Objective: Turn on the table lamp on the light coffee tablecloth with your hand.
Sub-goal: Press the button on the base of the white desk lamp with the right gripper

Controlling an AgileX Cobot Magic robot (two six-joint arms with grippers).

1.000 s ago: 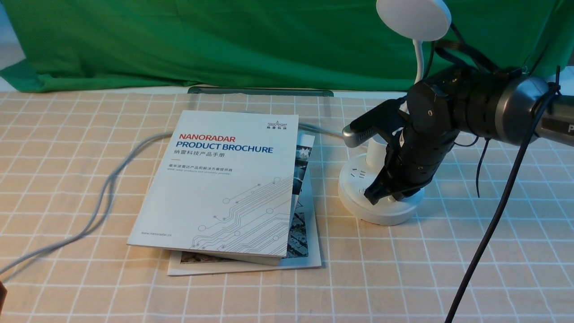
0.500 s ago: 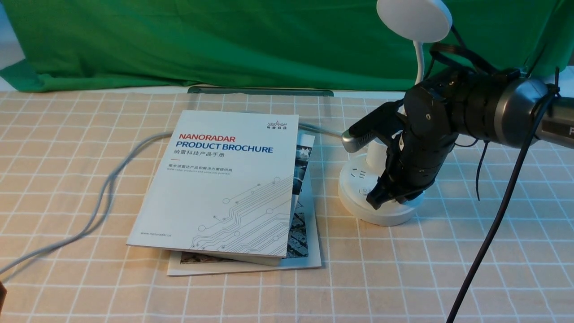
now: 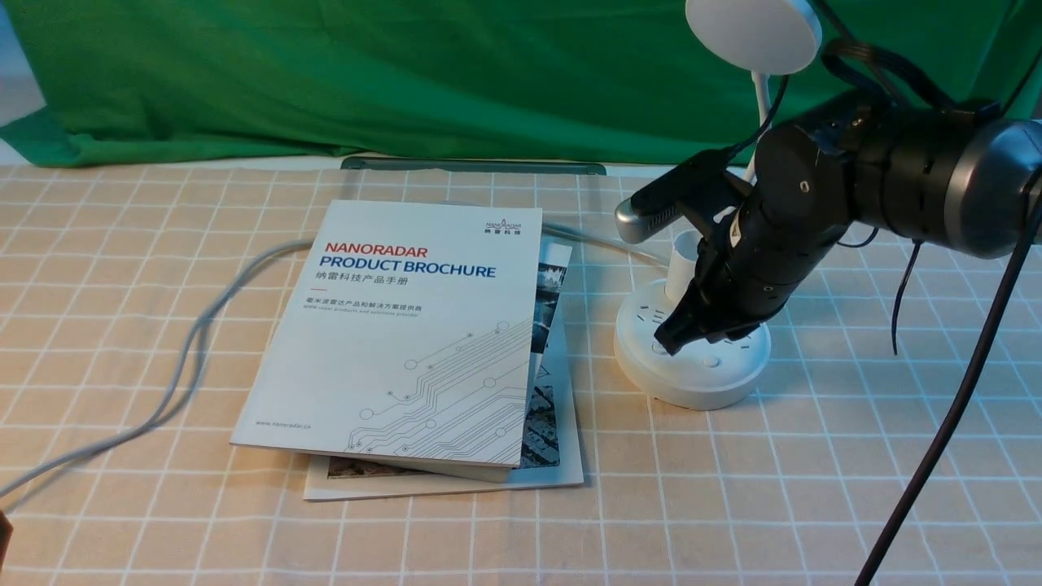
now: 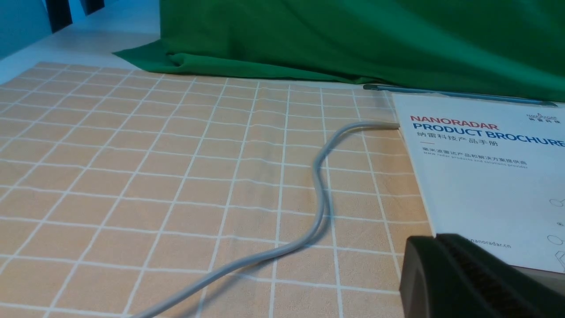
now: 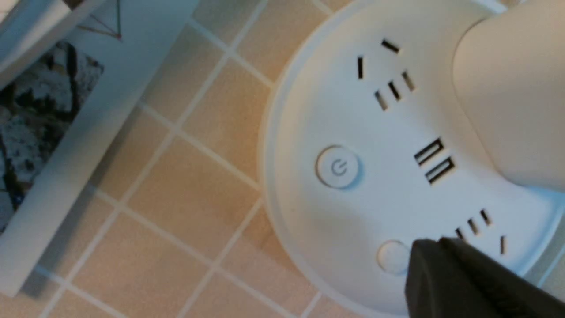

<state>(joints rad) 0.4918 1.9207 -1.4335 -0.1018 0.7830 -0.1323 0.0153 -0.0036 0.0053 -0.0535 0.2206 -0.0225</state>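
The white table lamp stands on the light coffee tablecloth at the right, with its disc head up high and its round base below. My right gripper is shut and empty, its tip just above the base's top. In the right wrist view the tip hovers beside the plain round button. The power button and the cup holder lie further off. My left gripper is shut and empty, well above the cloth.
A stack of brochures lies left of the lamp base. A grey cable runs across the cloth from under the brochures to the left edge. Green cloth hangs along the back. My right arm's black cable hangs at the right.
My right gripper dipped toward the lamp base's front, then rose and drew back a little; the whole wrist now sits higher. The lamp and brochures have not moved.
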